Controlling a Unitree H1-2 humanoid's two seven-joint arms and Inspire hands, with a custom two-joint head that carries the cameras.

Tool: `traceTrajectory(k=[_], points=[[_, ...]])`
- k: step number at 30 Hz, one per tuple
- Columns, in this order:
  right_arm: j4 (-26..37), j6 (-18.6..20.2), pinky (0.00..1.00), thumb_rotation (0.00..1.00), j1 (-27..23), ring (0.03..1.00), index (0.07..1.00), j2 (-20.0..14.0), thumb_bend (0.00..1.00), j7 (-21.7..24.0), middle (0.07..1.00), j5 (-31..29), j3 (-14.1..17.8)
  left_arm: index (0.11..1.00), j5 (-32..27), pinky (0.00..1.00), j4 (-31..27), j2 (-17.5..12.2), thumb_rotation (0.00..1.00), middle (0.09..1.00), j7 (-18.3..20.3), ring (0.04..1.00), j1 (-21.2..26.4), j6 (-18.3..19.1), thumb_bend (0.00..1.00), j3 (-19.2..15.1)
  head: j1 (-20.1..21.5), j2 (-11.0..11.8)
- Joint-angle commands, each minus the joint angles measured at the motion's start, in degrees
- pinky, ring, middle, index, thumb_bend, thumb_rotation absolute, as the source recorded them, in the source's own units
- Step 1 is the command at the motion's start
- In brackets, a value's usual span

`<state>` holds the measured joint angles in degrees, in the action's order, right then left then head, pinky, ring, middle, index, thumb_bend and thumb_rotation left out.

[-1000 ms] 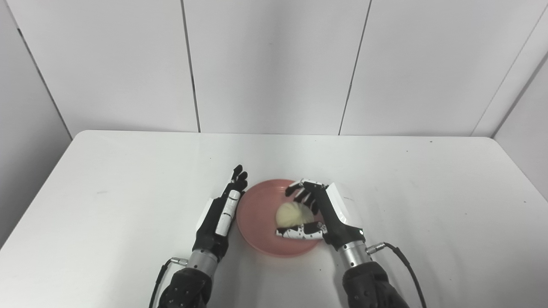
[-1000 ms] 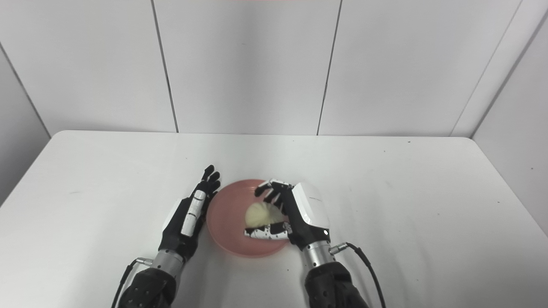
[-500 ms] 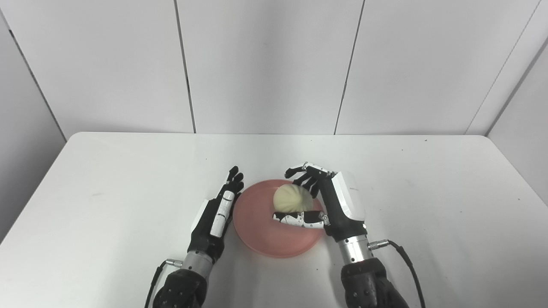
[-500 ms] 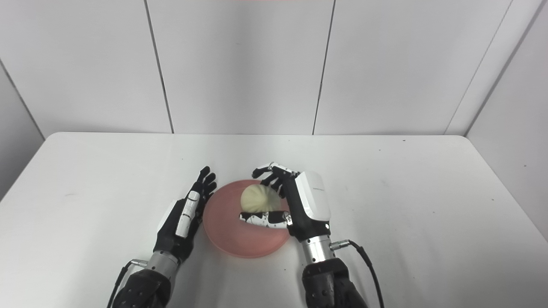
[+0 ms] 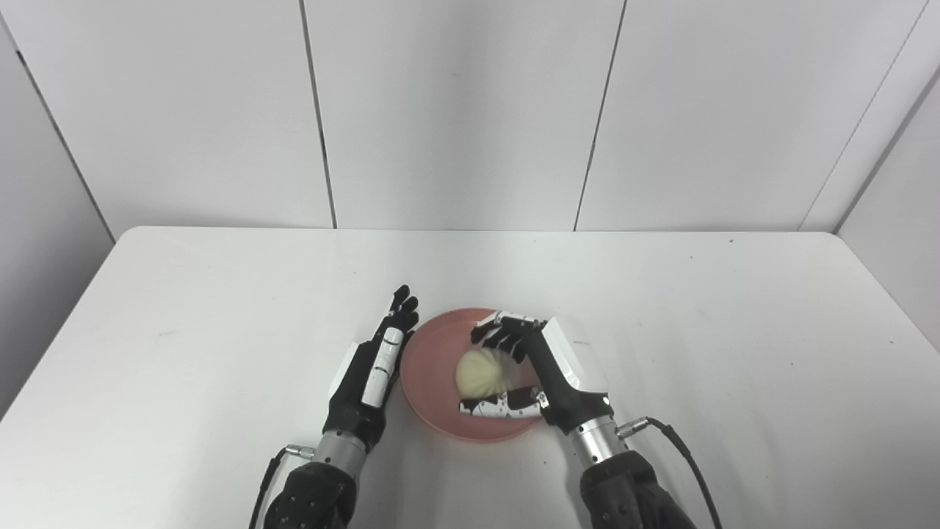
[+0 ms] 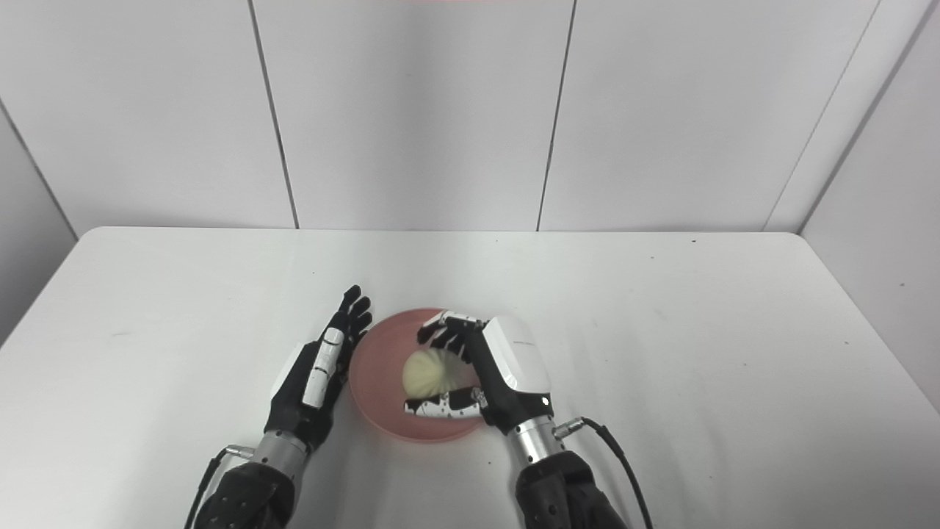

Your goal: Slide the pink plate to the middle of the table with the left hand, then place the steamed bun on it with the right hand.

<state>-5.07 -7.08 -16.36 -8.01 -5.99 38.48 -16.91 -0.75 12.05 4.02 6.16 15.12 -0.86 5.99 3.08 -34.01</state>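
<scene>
The pink plate (image 5: 429,371) lies on the white table near its front middle. A pale, pleated steamed bun (image 5: 479,371) is low over the plate's right half, and I cannot tell whether it touches the plate. My right hand (image 5: 562,367) is shut on the bun, fingers curled over its far side and thumb under its near side. My left hand (image 5: 371,367) lies open with straight fingers along the plate's left rim, holding nothing. The right eye view shows the same: plate (image 6: 374,371), bun (image 6: 426,373), right hand (image 6: 510,367), left hand (image 6: 312,375).
The white table (image 5: 734,330) has rounded corners and a few small dark specks. White panelled walls close it in behind and at both sides. A black cable (image 5: 687,455) trails from the right wrist.
Half a second ago the right hand held the bun higher and farther back; it has since come down and toward me over the plate. The left hand has stayed put. The camera shifted earlier.
</scene>
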Motion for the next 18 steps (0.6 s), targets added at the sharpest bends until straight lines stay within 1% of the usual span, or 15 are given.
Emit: traceTrajectory(k=[1,2,3,5,6,7,8,10,14,15,18], points=[[1.7,1.1,0.53,0.00,-1.3,0.630,0.723,-1.0,0.56,2.9,0.675,-0.7,-0.3,0.986,0.6,1.00,-0.3,0.0,1.00,1.000,-0.4,1.000,-0.7,1.1,0.64,0.2,-0.1,0.1],[1.6,1.0,0.59,0.01,-1.3,0.681,0.786,-1.3,0.57,3.8,0.727,-0.9,-0.4,0.985,0.6,1.00,-0.4,0.0,1.00,1.000,-0.4,1.000,-0.7,1.2,0.65,0.2,-0.1,0.1],[1.6,0.6,0.62,0.02,-1.4,0.713,0.825,-1.7,0.58,4.8,0.759,-1.3,-0.5,0.985,0.6,1.00,-0.2,0.0,1.00,1.000,-0.4,1.000,-0.7,1.1,0.65,0.2,-0.1,0.0],[1.8,0.4,0.71,0.11,-1.5,0.792,0.881,-2.1,0.60,6.0,0.825,-1.9,-0.5,0.985,0.4,1.00,0.0,0.1,1.00,1.000,-0.4,1.000,-0.7,1.0,0.67,0.1,-0.1,0.0],[1.8,0.5,0.73,0.14,-1.5,0.807,0.890,-2.2,0.60,6.4,0.837,-2.1,-0.5,0.986,0.3,1.00,0.1,0.1,1.00,1.000,-0.4,1.000,-0.7,1.0,0.67,0.0,-0.1,0.0],[2.2,1.1,0.73,0.14,-1.6,0.809,0.892,-2.5,0.60,7.3,0.838,-1.7,-0.8,0.986,0.3,1.00,0.0,0.1,1.00,1.000,-0.3,1.000,-0.6,1.2,0.67,0.1,-0.1,0.1],[2.4,1.6,0.78,0.23,-1.8,0.851,0.906,-2.8,0.61,8.0,0.869,-1.3,-1.0,0.989,0.2,1.00,-0.1,0.1,1.00,1.000,-0.2,1.000,-0.6,1.2,0.67,0.1,-0.1,0.1],[2.7,2.2,0.84,0.32,-1.9,0.893,0.921,-3.2,0.62,9.1,0.896,-0.9,-1.2,0.993,0.1,1.00,0.0,0.1,1.00,1.000,0.0,1.000,-0.6,0.9,0.66,0.1,-0.2,0.1],[3.4,2.2,0.95,0.47,-1.8,0.968,0.951,-3.3,0.63,9.4,0.948,-0.6,-0.8,0.988,0.4,1.00,0.3,0.1,1.00,1.000,-0.3,1.000,-0.6,0.5,0.66,0.0,-0.2,0.0],[3.6,2.2,0.98,0.50,-1.7,0.988,0.958,-3.2,0.64,9.1,0.973,-0.5,-0.5,0.983,0.7,1.00,0.5,0.0,1.00,1.000,-0.5,1.000,-0.5,0.2,0.66,0.0,-0.2,0.0],[3.7,1.9,1.00,0.52,-1.5,0.998,0.972,-2.7,0.64,7.9,0.995,-0.3,0.1,0.979,1.2,1.00,0.8,-0.3,1.00,1.000,-0.7,1.000,-0.5,-0.2,0.66,0.1,-0.3,0.1]])
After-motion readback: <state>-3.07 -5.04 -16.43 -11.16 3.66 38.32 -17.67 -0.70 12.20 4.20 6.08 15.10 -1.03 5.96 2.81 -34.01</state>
